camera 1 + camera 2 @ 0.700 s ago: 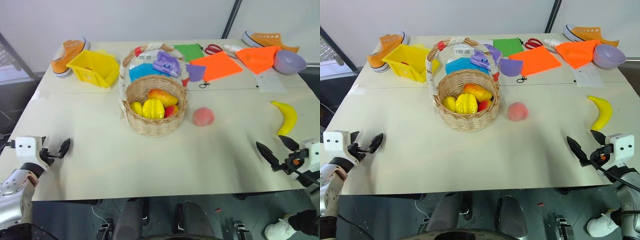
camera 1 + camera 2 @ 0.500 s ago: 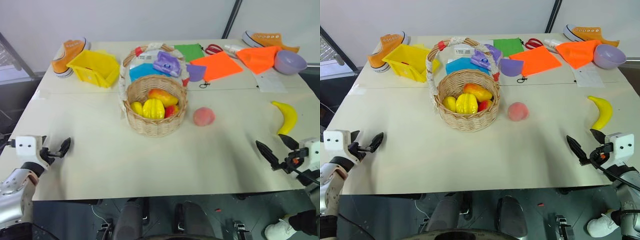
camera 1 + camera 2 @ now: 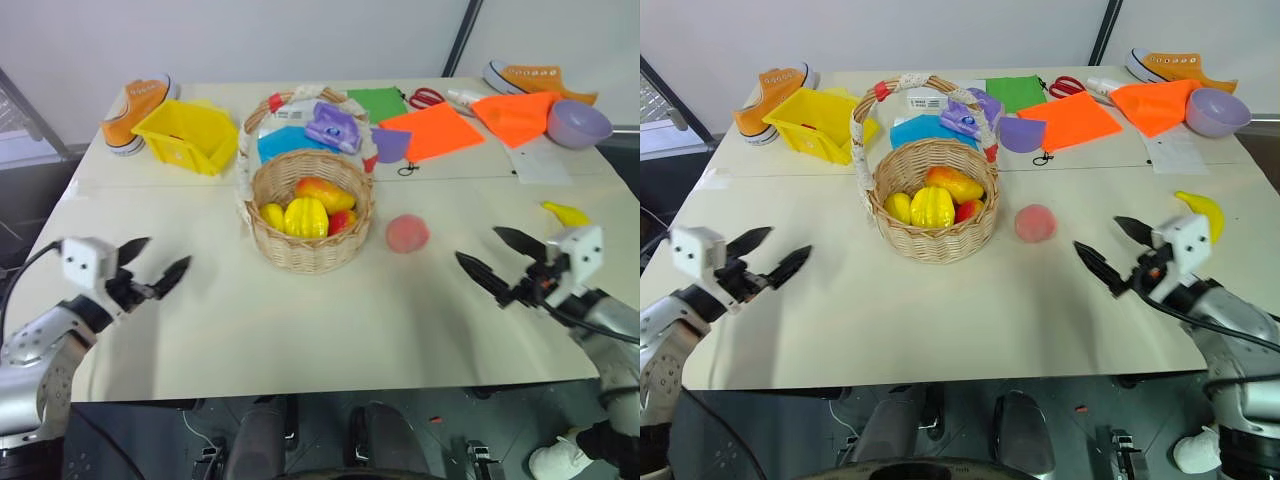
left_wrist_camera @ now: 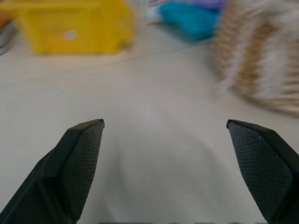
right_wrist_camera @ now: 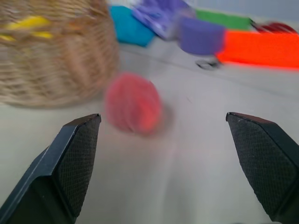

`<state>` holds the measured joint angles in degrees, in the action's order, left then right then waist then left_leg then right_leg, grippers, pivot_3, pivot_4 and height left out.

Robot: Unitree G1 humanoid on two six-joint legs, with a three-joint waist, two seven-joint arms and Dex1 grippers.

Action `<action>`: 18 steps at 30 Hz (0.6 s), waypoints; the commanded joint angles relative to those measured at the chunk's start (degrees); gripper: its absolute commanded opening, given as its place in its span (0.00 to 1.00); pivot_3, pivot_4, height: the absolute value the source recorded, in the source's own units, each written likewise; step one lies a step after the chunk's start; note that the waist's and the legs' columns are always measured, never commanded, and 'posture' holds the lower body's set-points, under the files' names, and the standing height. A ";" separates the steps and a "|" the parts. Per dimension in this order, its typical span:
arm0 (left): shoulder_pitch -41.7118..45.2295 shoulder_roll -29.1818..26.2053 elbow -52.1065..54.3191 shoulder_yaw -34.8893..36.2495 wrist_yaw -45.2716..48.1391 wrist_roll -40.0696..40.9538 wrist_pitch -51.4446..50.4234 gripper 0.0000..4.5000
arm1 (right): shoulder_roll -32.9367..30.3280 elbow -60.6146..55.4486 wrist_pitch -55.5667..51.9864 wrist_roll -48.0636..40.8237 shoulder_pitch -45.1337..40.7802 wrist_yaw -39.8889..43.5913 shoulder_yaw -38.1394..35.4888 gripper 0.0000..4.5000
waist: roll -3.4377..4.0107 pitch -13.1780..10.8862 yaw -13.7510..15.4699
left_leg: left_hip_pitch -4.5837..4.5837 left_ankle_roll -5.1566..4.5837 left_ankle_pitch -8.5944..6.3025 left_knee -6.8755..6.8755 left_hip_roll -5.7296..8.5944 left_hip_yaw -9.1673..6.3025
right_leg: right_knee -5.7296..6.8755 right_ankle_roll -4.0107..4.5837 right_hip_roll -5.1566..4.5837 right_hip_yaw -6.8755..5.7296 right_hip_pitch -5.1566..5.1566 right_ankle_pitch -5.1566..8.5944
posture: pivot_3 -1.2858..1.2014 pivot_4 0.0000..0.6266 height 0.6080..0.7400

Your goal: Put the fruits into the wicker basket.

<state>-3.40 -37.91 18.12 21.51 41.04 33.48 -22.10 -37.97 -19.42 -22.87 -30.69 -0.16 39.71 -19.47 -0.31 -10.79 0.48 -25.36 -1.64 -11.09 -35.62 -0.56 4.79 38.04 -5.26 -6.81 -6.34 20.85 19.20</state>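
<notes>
Both arms have been swung inward over the surface point(image 3: 330, 330) since the earlier frames: the left gripper point(image 3: 153, 262) has been brought toward the wicker basket point(image 3: 310, 215), and the right gripper point(image 3: 500, 262) has been carried in front of the banana point(image 3: 566, 213), so that only the curved yellow tip is left showing.

From the left eye view, the round woven basket is seen standing mid-surface, its tall arched handle wrapped in pale tape. Smooth yellow and orange-red fruits point(image 3: 305, 210) are heaped inside it. The round pinkish peach point(image 3: 407, 233) is lying on the matte cream surface just beside the basket, apart from it. Both grippers are held with their tapered black fingers spread wide and nothing between them. Farther back, a yellow plastic bin point(image 3: 188, 134), orange canvas shoes point(image 3: 135, 110), flat orange cloths point(image 3: 432, 131) and a purple bowl point(image 3: 578, 122) are spread along the far edge.

From the left wrist view, two textured black fingers point(image 4: 81, 158) are seen wide apart over bare surface, with the blurred weave of the basket point(image 4: 261, 60) and the bin point(image 4: 70, 25) beyond.

From the right wrist view, the fingers point(image 5: 77, 158) are likewise parted, and the peach point(image 5: 134, 108) is seen between them, farther off, beside the basket wall point(image 5: 56, 60).
</notes>
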 commanded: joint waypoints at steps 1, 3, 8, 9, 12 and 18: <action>3.48 -3.40 9.67 -4.67 3.65 5.23 -5.35 1.00 | -1.27 -0.65 -1.19 5.66 -5.26 -2.64 6.32 1.00 | 0.01 0.00 -0.01 | 0.00 0.00 0.00 0.00 0.00 0.01 | 0.00 0.01 0.00 0.00 0.01 0.00 | 0.52 0.24 0.92; 6.52 -4.99 13.74 -8.08 4.19 6.68 -8.27 1.00 | -0.44 1.59 -1.21 8.76 -8.55 -3.87 10.03 1.00 | 0.01 0.00 0.12 | -0.01 0.00 0.01 -0.01 0.01 0.01 | 0.00 0.01 0.01 0.00 -0.05 0.00 | 0.52 0.24 0.92; 13.65 -5.50 19.21 -14.76 2.82 8.19 -13.35 1.00 | 0.83 9.35 -0.41 14.35 -14.14 -4.14 16.35 1.00 | -0.01 -0.01 0.14 | -0.02 -0.04 0.17 -0.03 0.03 0.07 | 0.01 -0.02 0.07 -0.03 -0.21 -0.01 | 0.52 0.24 0.92; 14.25 -5.38 19.80 -15.43 2.58 8.38 -13.91 1.00 | 1.10 10.57 -0.05 14.71 -14.68 -3.89 16.73 1.00 | -0.01 -0.01 0.14 | -0.01 -0.02 0.19 -0.03 0.03 0.08 | 0.02 -0.02 0.07 -0.03 -0.22 -0.01 | 0.52 0.24 0.92; 14.97 -4.54 20.91 -16.78 1.59 9.20 -15.35 1.00 | 2.24 14.81 1.14 15.50 -16.66 -3.08 17.84 1.00 | -0.02 -0.02 0.07 | -0.01 0.04 0.25 -0.05 0.03 0.09 | 0.05 -0.03 0.12 -0.04 -0.23 -0.01 | 0.52 0.24 0.92; 14.04 -4.20 21.30 -17.26 0.59 8.35 -15.41 1.00 | 4.87 20.98 3.16 15.98 -19.07 -1.82 18.07 0.94 | -0.02 -0.02 0.08 | 0.02 0.06 0.27 -0.10 0.00 0.09 | 0.09 -0.04 0.18 -0.03 -0.25 -0.02 | 0.52 0.24 0.92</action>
<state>10.91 -42.05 37.81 3.56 41.85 41.80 -38.08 -33.24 1.68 -21.37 -14.70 -18.23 37.50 -0.68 -0.33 -10.80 0.56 -25.34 -1.58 -10.82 -35.73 -0.56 4.88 38.13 -5.30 -6.63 -6.37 20.58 19.18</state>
